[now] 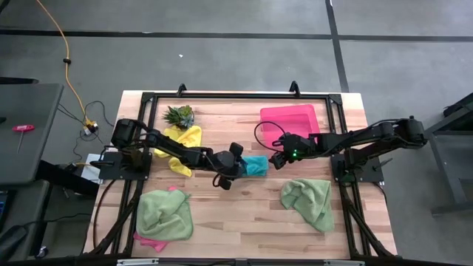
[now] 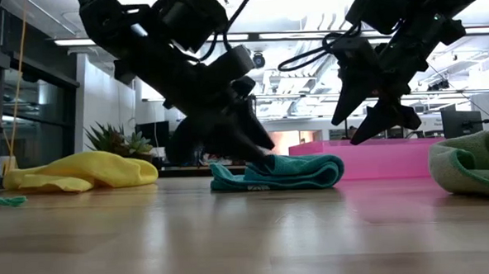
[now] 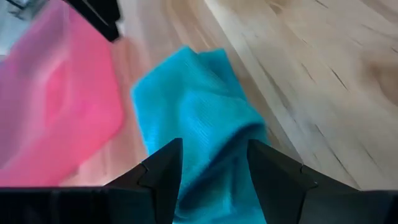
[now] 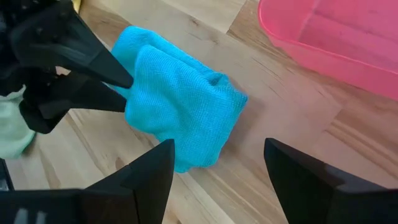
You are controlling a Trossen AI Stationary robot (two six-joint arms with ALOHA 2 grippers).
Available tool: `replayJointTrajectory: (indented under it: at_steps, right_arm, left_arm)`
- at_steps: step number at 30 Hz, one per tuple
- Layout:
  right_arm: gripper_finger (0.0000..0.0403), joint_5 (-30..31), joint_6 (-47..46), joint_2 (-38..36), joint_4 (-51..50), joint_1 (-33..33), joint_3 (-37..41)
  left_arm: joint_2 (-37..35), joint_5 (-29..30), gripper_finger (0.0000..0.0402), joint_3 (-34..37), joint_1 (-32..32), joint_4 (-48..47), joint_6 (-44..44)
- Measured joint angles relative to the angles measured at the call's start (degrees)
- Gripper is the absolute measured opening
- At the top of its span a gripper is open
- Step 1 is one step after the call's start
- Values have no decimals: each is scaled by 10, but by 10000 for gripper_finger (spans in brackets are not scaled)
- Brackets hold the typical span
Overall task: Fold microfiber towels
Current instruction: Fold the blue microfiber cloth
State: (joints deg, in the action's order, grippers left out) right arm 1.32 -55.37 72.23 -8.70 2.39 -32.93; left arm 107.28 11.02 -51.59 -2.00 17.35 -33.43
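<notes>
The teal towel (image 1: pixel 256 165) lies folded in a small bundle on the table's middle. My left gripper (image 1: pixel 238 167) is open at the bundle's left end (image 3: pixel 214 149), and the teal cloth shows between its two fingers. My right gripper (image 1: pixel 279 158) hangs open above the table just right of the bundle (image 4: pixel 186 106), with nothing between its fingers. A yellow towel (image 1: pixel 183 140) lies crumpled at the far left. One light green towel (image 1: pixel 164 214) lies near left on top of a pink towel (image 1: pixel 148 240). Another light green towel (image 1: pixel 309 199) lies near right. My left gripper has its open fingers (image 4: pixel 115 78) on either side of the folded teal towel's left end (image 3: pixel 205 168), coming slanting down from the table's left. Whether the fingers touch the cloth I cannot tell. The towel rests flat on the table.
A rigid pink tray (image 1: pixel 290 120) stands at the far right, just beyond my right gripper. A small spiky plant (image 1: pixel 179 114) stands at the far left by the yellow towel. Bare wood lies between the two green towels along the near edge.
</notes>
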Motion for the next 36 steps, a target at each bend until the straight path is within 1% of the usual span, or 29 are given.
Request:
replayJointTrajectory:
  at_steps: [8,16,20,25,28,30,34,36]
  right_arm:
    - [240,0,-1,0,2,0,0]
    - [240,0,-2,0,3,0,0]
    - [240,4,-3,0,4,0,0]
    - [240,18,-3,0,4,0,0]
    - [240,19,-3,0,4,0,0]
    - [240,19,-3,0,4,0,0]
    - [240,19,-3,0,4,0,0]
    - [240,19,-2,0,4,0,0]
  left_arm:
    - [10,-1,168,0,-10,9,-10]
    - [25,-16,168,-1,-5,79,-32]
    - [28,-16,168,0,-5,77,-43]
    - [26,13,160,0,-6,84,-66]
    - [21,14,131,0,-11,80,-68]
    - [14,11,101,0,-15,85,-69]
    - [11,0,28,0,-24,79,-62]
    - [9,-4,8,0,-26,83,-51]
